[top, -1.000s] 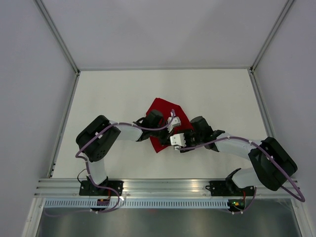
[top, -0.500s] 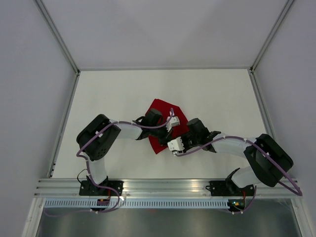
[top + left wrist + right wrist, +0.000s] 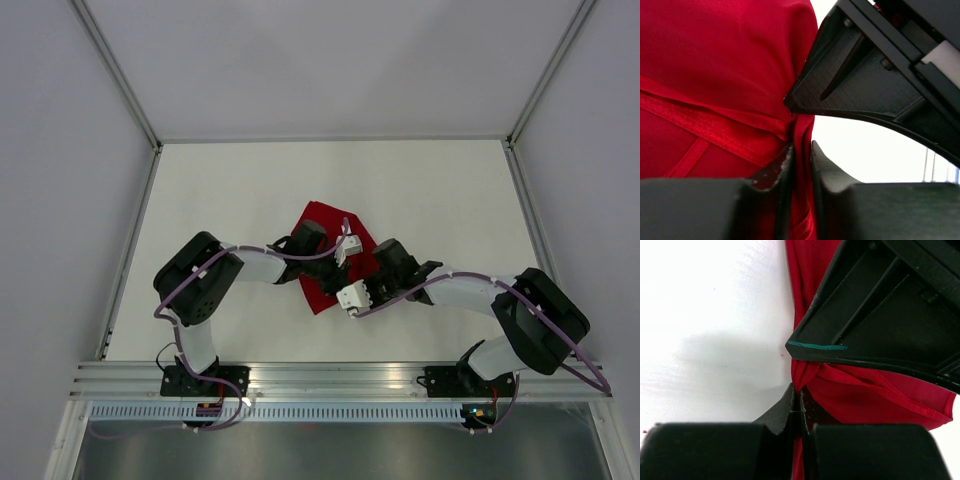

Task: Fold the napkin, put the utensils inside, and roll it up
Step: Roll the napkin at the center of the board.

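Napkin (image 3: 321, 223) looks merely covered from above, yet wrist views show left claw (image 3: 801, 156) opening around it and right claw (image 3: 799, 399) pinching it.

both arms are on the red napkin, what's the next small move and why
Probably lift the pinched edge and draw it over to finish the fold: left jaws are opening and right jaws are shut on the napkin, which lies bunched.

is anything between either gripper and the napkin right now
Nothing visible stands between them. The left gripper is opening around a fold of the napkin, with red cloth running up between its fingers. The right gripper is shut on a bunched edge of the same cloth.
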Robot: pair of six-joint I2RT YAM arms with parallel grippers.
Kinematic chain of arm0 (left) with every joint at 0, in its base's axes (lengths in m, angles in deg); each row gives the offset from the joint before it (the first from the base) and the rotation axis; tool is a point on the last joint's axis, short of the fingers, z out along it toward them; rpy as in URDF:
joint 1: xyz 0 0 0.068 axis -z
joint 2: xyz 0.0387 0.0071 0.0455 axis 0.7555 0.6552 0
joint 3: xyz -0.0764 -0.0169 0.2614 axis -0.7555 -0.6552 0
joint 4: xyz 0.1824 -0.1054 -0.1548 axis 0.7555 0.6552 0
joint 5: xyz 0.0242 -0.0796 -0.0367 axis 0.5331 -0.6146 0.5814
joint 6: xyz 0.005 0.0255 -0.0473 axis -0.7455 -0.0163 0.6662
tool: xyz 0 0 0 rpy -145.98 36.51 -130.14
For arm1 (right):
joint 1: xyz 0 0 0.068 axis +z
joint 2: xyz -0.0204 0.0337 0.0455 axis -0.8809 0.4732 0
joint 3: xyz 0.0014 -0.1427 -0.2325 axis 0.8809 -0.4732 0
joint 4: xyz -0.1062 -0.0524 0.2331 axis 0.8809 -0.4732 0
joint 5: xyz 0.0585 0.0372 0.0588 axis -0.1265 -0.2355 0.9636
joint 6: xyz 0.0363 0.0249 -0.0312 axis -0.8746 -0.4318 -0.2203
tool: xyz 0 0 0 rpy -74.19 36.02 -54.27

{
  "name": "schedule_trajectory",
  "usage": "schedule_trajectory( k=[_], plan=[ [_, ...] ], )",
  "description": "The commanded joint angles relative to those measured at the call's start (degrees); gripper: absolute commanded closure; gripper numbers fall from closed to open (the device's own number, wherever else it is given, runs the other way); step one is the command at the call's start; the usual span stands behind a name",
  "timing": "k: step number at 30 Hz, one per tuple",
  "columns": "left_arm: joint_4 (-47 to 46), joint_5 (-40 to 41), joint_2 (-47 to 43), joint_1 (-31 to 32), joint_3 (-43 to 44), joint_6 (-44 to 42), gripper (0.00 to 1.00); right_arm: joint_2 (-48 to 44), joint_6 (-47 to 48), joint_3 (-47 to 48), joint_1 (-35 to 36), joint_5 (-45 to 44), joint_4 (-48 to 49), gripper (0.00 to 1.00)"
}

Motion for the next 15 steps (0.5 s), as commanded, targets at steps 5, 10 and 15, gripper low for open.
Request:
schedule_trajectory(
  k=[5, 10, 15],
  plan=[
    [-9.46, -0.37, -3.82, -1.13, -4.31, 8.06, 0.64, -0.01, -3.84, 0.5, 0.16, 1.95, -10.38, 0.95],
    [-13.69, 2.26, -7.24, -1.31, -6.42, 10.0, 0.59, 0.43, -5.77, 0.68, 0.07, 2.92, -11.25, 0.97],
    [-17.11, 6.92, -12.15, -1.48, -9.76, 10.44, 0.59, 0.08, -7.62, 0.94, -0.02, 4.58, -11.43, 0.98]
  ],
)
